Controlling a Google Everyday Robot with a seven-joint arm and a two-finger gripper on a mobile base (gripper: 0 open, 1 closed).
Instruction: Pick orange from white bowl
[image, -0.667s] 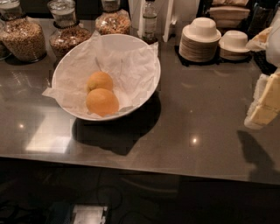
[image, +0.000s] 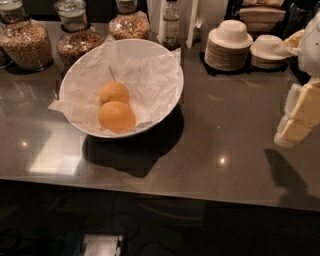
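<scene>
The large white bowl (image: 167, 102) sits on the dark counter left of centre, lined with crumpled white paper. Two oranges lie in it: the nearer orange (image: 116, 116) at the front and a second orange (image: 114, 92) just behind it, touching. My gripper (image: 299, 117) is at the far right edge of the camera view, above the counter, well to the right of the bowl and apart from it. It holds nothing that I can see.
Glass jars of grains (image: 25, 42) stand behind the bowl at the back left, with a bottle (image: 170, 22) beside them. Stacks of plates topped by small upturned bowls (image: 228, 45) stand at the back right. The counter's front edge (image: 150, 187) runs below the bowl.
The view is unchanged; the bowl and oranges lie as before. My gripper stays at the right edge, having moved slightly left.
</scene>
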